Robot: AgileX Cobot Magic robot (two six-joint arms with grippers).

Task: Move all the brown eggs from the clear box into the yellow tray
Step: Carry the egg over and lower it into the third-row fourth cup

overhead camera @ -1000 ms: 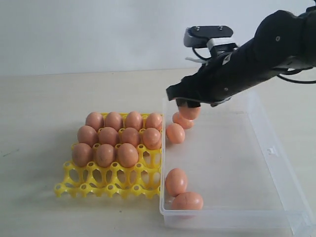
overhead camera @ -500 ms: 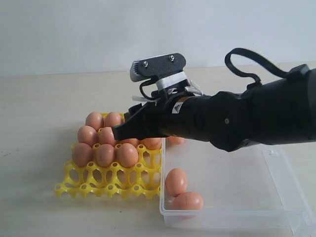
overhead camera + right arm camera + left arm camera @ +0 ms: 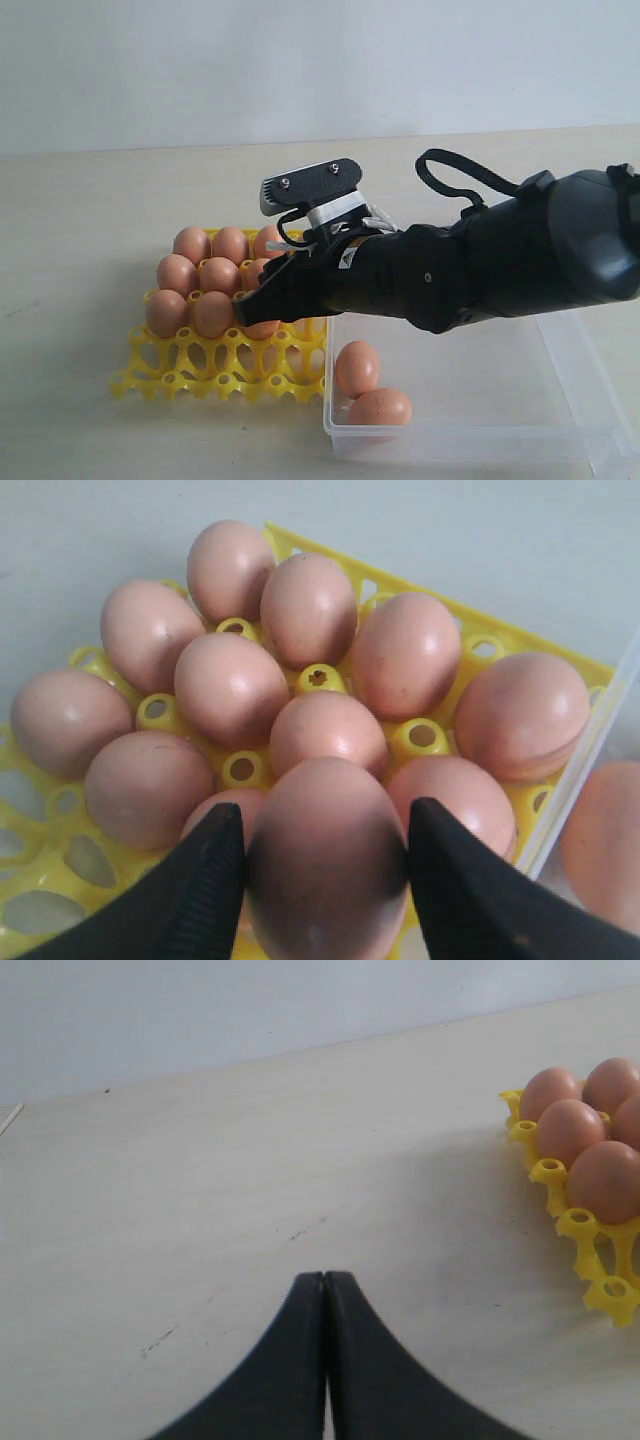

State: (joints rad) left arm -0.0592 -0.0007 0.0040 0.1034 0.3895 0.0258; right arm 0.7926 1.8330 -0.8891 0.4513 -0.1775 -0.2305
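My right gripper (image 3: 325, 815) is shut on a brown egg (image 3: 325, 865), its two black fingers pressing the shell's sides. It hangs low over the yellow tray (image 3: 200, 365), at the near right of the filled cups; in the exterior view the right gripper (image 3: 256, 308) hides the eggs behind it. Several brown eggs (image 3: 190, 245) fill the tray's far rows. Two brown eggs (image 3: 357, 367) lie in the near left corner of the clear box (image 3: 590, 400). My left gripper (image 3: 324, 1278) is shut and empty above bare table, left of the tray (image 3: 576, 1225).
The clear box's wall (image 3: 590, 750) runs right beside the tray's edge (image 3: 480, 620). The tray's nearest row of cups (image 3: 170, 380) holds nothing. My right arm (image 3: 480, 265) stretches across the far part of the box.
My right arm has swung left from above the box to over the tray, carrying the egg, and has come down closer to the cups. The grip has stayed the same.
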